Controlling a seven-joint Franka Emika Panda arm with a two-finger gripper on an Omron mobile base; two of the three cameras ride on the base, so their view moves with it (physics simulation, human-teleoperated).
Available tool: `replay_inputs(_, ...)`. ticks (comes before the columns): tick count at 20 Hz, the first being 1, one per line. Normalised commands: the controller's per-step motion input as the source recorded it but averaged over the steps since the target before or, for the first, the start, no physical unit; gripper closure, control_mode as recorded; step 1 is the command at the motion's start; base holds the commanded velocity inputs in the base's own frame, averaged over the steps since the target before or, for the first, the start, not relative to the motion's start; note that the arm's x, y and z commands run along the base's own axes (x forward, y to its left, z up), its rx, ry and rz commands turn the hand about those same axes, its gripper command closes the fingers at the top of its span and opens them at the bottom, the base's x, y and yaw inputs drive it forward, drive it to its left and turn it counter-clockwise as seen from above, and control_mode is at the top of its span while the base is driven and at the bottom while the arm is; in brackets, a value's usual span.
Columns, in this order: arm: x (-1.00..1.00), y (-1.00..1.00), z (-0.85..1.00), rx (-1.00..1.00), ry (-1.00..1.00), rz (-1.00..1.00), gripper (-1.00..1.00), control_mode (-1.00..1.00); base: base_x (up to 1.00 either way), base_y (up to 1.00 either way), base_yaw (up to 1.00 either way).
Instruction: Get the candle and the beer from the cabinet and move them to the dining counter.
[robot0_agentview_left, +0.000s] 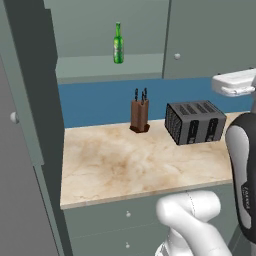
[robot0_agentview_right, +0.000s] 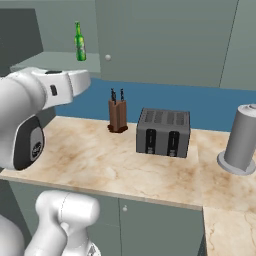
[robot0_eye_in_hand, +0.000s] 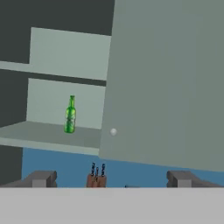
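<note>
The beer (robot0_agentview_left: 118, 42) is a slim green bottle that stands upright on the bottom shelf of the open cabinet (robot0_agentview_left: 95, 67). The right base view has the beer (robot0_agentview_right: 79, 42) at the upper left. In the hand view the beer (robot0_eye_in_hand: 70, 114) stands left of centre, some way ahead, beside the closed right door (robot0_eye_in_hand: 166, 87). My gripper (robot0_eye_in_hand: 111, 179) is open with nothing between its fingertips (robot0_eye_in_hand: 41, 178), well short of the bottle and lower than it. The candle and the dining counter are out of view.
On the marble worktop (robot0_agentview_left: 115, 165) under the cabinet stand a brown knife block (robot0_agentview_left: 140, 116) and a dark toaster (robot0_agentview_left: 195, 121). A grey cylinder (robot0_agentview_right: 243, 139) stands at the far right. The cabinet's open left door (robot0_agentview_left: 25, 100) juts out on the left.
</note>
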Motion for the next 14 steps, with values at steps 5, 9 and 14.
replay_inputs(5, 0.00, 0.00, 0.00, 0.00, -0.15, 0.00, -1.00, -1.00, 0.00, 0.00, 0.00)
replay_inputs(9, 0.00, 0.00, 0.01, 0.00, 0.00, 0.00, -1.00, -1.00, 0.00, 0.00, 0.00)
replay_inputs(14, 0.00, 0.00, 0.00, 0.00, 0.00, 0.00, -1.00, -1.00, 0.00, 0.00, 0.00)
